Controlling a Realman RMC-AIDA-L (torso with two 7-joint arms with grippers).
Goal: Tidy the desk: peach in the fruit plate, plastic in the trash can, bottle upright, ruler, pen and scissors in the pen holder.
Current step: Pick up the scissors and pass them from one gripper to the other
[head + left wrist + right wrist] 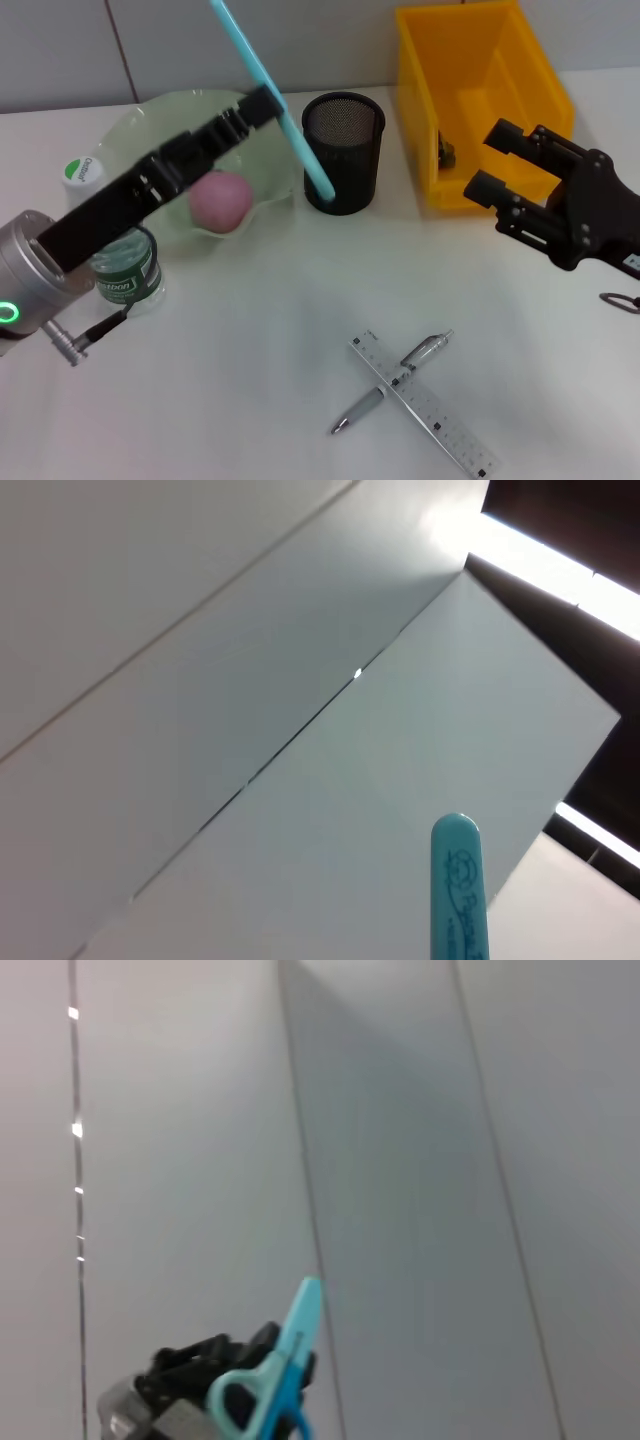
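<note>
The scissors [268, 85] are clamped in the left gripper [262, 105], tilted with the light blue blade cover up and the handle end down at the front of the pen holder [344, 150], which stands on the desk [250, 340] between the fruit plate [130, 135] and the trash can [480, 100]. The peach [221, 199] already lies in the plate, the bottle [120, 262] stands upright behind the left arm, and the pen [392, 383] lies crossed with the ruler [425, 405] near the front edge. The right gripper [490, 160] hangs beside the yellow bin, fingers spread wide and holding nothing. From the left wrist, only the rounded tip of the blade cover [456, 880] shows against wall panels. From the right wrist, the scissors [275, 1375] appear with a blue loop handle, held by the far gripper [200, 1375]
</note>
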